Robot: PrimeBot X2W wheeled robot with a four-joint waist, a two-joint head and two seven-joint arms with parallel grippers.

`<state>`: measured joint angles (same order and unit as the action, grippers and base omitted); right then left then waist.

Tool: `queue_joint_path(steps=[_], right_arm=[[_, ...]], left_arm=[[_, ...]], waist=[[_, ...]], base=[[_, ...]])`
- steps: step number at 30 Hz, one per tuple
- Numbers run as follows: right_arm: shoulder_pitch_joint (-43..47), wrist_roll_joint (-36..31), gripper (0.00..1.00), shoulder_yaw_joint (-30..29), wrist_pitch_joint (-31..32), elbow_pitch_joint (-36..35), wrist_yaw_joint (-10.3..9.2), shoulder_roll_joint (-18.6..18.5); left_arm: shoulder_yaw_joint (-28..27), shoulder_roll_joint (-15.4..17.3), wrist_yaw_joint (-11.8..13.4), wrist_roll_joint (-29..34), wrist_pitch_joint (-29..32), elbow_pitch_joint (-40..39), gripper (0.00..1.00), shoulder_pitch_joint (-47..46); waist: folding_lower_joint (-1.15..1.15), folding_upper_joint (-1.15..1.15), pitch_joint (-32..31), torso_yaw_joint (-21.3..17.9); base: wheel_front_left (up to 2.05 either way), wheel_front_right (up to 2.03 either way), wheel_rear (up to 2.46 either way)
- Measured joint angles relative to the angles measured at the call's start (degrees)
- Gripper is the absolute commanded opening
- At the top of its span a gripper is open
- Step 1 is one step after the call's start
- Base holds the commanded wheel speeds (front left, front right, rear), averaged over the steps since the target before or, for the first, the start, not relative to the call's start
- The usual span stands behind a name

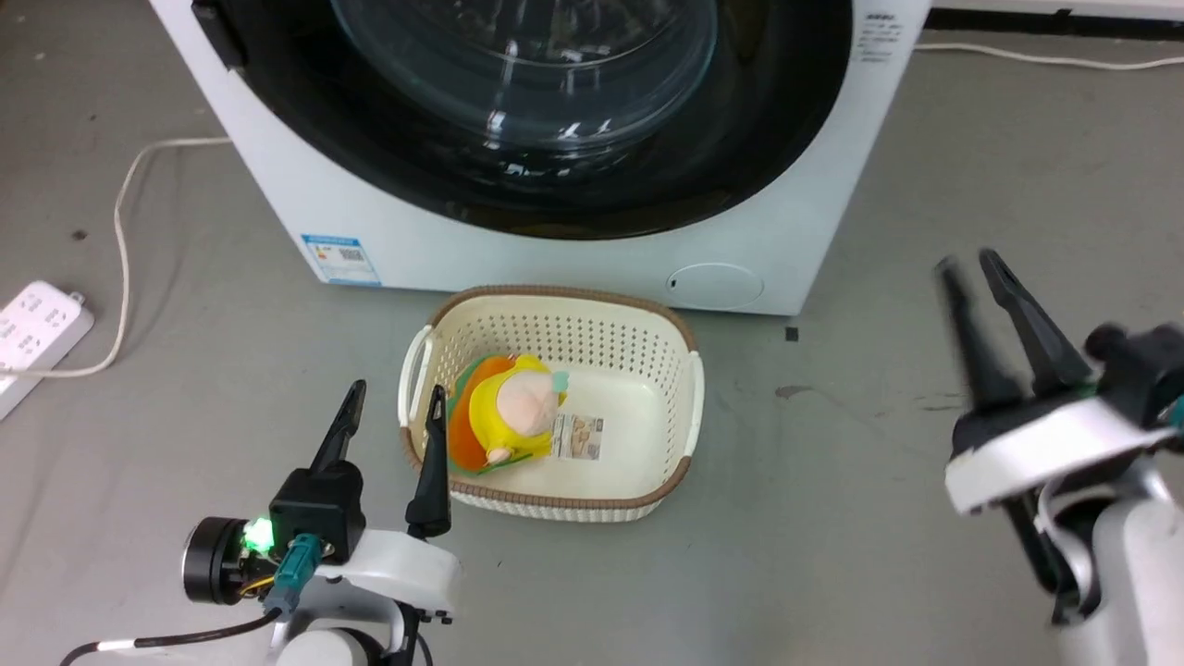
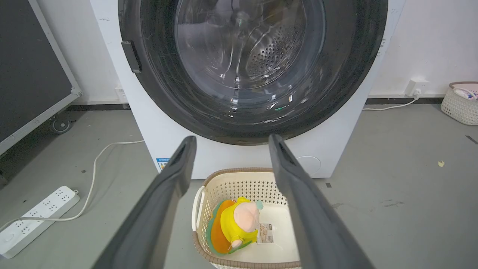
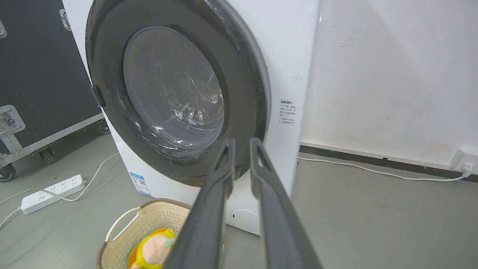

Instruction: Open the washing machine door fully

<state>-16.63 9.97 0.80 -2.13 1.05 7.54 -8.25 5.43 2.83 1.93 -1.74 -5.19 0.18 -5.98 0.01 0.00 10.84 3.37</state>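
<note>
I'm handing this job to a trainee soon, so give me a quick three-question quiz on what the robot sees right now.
1. True or false: the door sits closed against the front of the washing machine.
2. What lies in the basket? A) a towel B) a soft toy C) nothing
3. Which gripper is nearest the basket?
Key: 1 true. 2 B, the yellow soft toy. 3 the left gripper, jaws open, holding nothing.

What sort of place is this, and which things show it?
Probably a laundry corner in a workshop or lab: a washing machine, a laundry basket on the bare grey floor, and a wheeled black flight case beside it.
</note>
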Motion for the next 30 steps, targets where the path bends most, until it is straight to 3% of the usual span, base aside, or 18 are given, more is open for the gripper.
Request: queue_joint_path(steps=[11,30], right_arm=[[-9.2,9.2,0.00,-2.5,3.3,3.7,0.00,-0.2],[-30.2,22.5,0.00,-11.5,12.9,17.7,-0.01,1.3]], left_arm=[[2.0,0.0,1.0,-0.9,-1.5,-0.3,1.00,-1.5],[5.3,0.0,2.1,-1.9,-3.6,-0.6,1.00,-5.1]], waist=[[0.00,0.00,3.3,2.1],[0.00,0.00,9.2,5.3]], base=[[0.00,0.00,0.00],[0.00,0.00,0.00]])
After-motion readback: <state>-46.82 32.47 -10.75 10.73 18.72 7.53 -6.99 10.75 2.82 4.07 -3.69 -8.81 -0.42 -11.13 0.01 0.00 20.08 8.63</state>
